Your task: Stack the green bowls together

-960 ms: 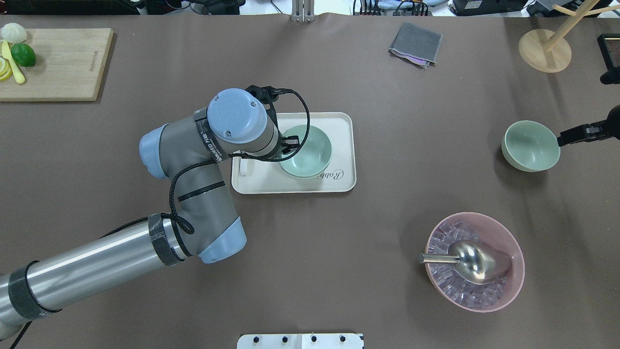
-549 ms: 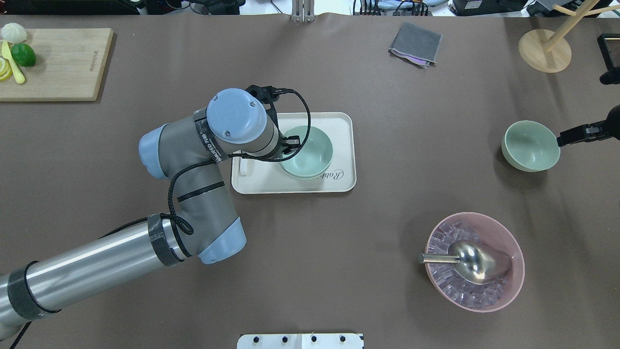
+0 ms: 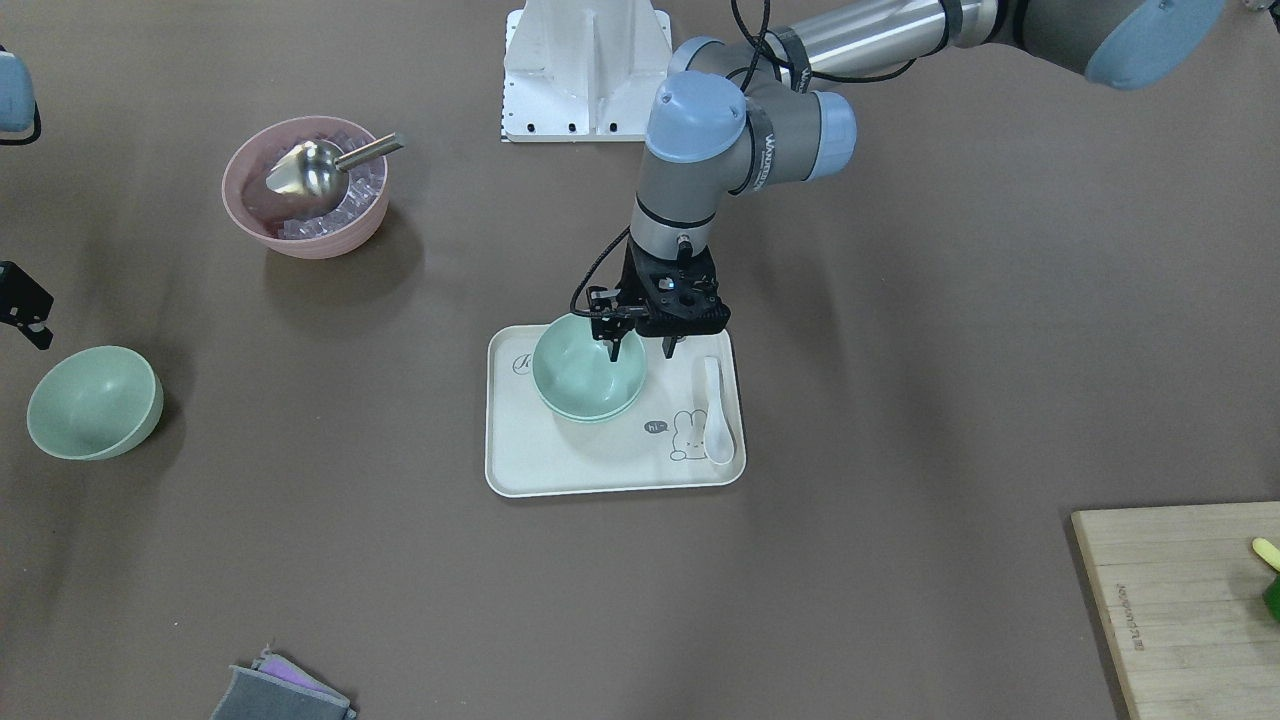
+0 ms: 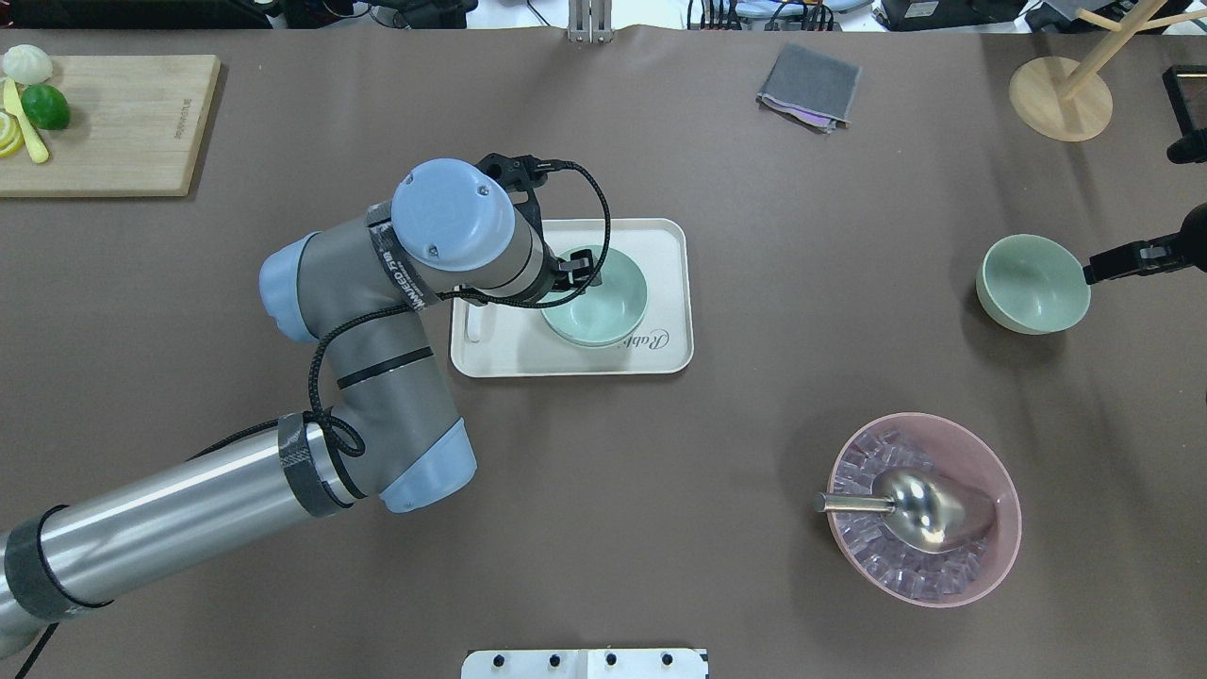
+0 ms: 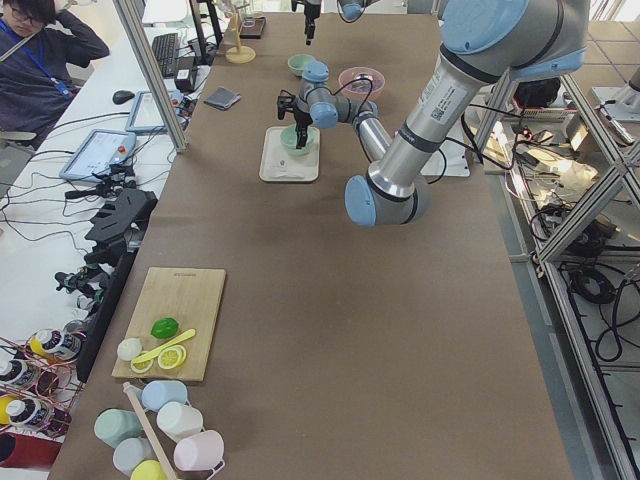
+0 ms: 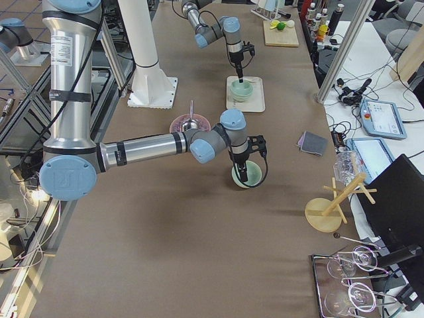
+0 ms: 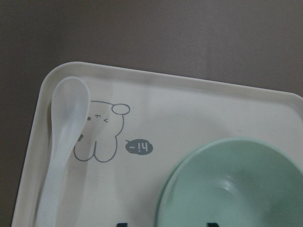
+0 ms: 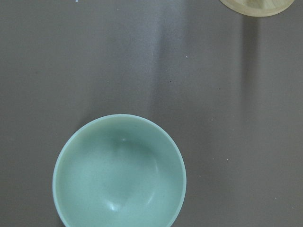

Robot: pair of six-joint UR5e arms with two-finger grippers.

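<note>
one wooden cutting board (image 4: 123, 123) lies at the far left of the brown desk (image 4: 660, 490), seen from above. a lime (image 4: 45, 107) sits on its left end.

next comes the left arm. it reaches in from the low left corner and bends over a cream tray (image 4: 660, 247) near the middle of the desk. two green bowls (image 4: 603, 300) sit on this tray, one inside the other, mouths up. the left end effector (image 3: 641, 355) points straight down at the side of the top bowl. its fingers are spread wide. one finger hangs inside the bowl and the other hangs outside the rim, over the tray. it holds nothing. a white spoon (image 3: 715, 400) lies flat on the tray just beside the bowls, by a little bunny drawing.

further right, a folded grey cloth (image 4: 809, 85) lies near the far edge. a big pink bowl (image 4: 990, 476) stands near the close edge, full of ice (image 4: 877, 566), with a metal scoop (image 4: 919, 509) resting in it.

the third green bowl (image 4: 1028, 283) stands alone on the bare desk, far to the right, well apart from the tray. the right end effector (image 4: 1099, 272) is at this bowl's right rim. i cannot tell if it is wide or closed, or if it touches the bowl.

a round wooden stand (image 4: 1061, 99) is in the far right corner.
</note>
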